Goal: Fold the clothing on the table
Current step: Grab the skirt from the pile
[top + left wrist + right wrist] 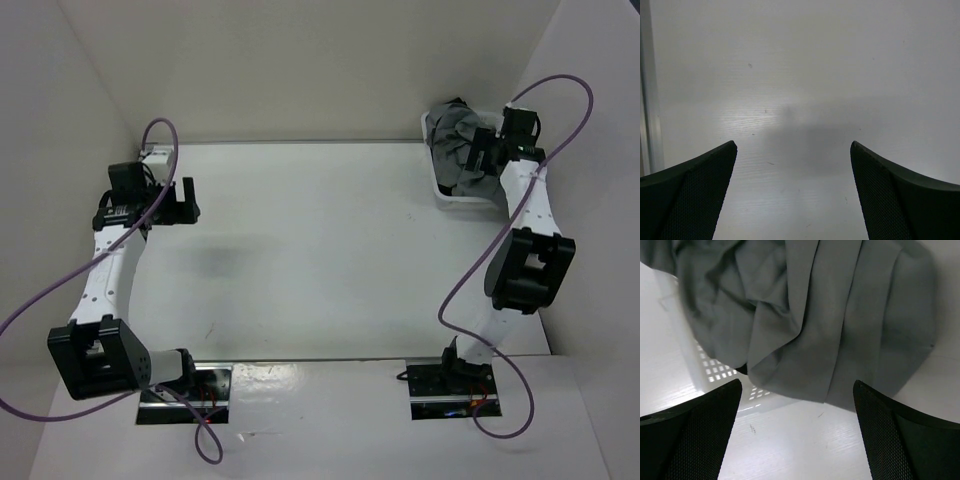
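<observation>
Draping over white bin (455, 201), grey skirt (815, 315), right hand (796, 384) open above, left hand (792, 144) open, well apart

Hovers, fingers (685, 440) spread wide, before grey clothing (830, 320) spilling over a white perforated bin (715, 371) on the table (805, 450).

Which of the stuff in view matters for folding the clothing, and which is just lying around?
For the job:
grey skirt
table
right gripper, open, near the skirt
left gripper, open over bare table

Lying about:
white bin, with the skirt heaped in it
</observation>
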`<state>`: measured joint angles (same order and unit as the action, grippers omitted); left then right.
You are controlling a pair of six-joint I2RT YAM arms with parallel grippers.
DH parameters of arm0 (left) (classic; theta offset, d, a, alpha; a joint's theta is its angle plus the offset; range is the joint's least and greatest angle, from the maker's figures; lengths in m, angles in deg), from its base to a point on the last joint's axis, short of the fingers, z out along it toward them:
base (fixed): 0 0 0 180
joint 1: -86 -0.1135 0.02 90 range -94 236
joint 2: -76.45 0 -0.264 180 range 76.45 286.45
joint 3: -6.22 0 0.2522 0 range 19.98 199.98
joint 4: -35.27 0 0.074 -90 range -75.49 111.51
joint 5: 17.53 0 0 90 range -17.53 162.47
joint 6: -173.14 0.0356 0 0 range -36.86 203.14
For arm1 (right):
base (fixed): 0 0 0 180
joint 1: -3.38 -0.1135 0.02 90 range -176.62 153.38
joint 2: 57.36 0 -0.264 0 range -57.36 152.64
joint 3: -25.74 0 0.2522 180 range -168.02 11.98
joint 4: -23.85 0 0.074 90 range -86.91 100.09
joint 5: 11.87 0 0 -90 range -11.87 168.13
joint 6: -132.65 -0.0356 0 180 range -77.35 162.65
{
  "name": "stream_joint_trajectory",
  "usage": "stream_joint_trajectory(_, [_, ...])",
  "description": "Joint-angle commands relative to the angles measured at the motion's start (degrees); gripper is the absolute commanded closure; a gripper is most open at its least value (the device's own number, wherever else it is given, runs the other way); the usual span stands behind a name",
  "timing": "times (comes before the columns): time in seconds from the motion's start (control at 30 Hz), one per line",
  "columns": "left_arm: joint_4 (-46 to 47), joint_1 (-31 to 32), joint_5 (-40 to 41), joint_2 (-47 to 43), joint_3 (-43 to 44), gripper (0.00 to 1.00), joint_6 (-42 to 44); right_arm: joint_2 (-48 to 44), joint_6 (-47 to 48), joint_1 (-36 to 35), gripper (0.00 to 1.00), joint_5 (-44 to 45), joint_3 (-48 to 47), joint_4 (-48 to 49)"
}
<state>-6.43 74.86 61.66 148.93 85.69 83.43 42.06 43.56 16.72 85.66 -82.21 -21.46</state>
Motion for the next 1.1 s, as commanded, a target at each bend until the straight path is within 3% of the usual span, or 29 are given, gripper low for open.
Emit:
stream_joint_trajectory(0.0, [1.5,0.2,-0.7,1.2,-0.6,0.0,1.9,3.5,-0.2,0.6,0.05,-5.2,-4.8,1.8])
stream_joint_trajectory(0.27, [2.6,0.2,1.5,1.2,-2.3,0.0,1.9,14.5,1.6,0.6,0.05,-4.6,-10.8,3.9])
stream_joint_trajectory(0.67, [3.7,0.2,3.1,1.2,-3.4,0.0,2.4,25.6,4.2,-1.6,0.23,0.3,-16.6,5.5])
stream_joint_trajectory(0.77, [3.7,0.2,3.1,1.8,-3.4,0.0,2.4,26.6,4.2,-2.1,0.4,0.3,-17.7,5.5])
stream_joint_trajectory(0.8, [3.7,0.2,3.1,1.8,-3.4,0.0,3.0,26.6,4.2,-2.1,0.5,0.3,-17.7,5.5])
stream_joint_trajectory(0.83, [3.7,0.2,3.1,1.8,-3.4,0.0,3.0,26.6,4.2,-2.8,0.78,1.1,-18.2,5.5])
stream_joint_trajectory(0.9, [3.7,0.2,3.1,1.8,-3.4,0.0,3.0,25.7,4.2,-3.5,1.0,2.6,-18.7,4.8])
stream_joint_trajectory(1.07, [3.7,0.2,2.5,1.8,-3.4,0.0,3.0,14.7,3.0,-5.3,1.0,1.5,-18.0,3.4])
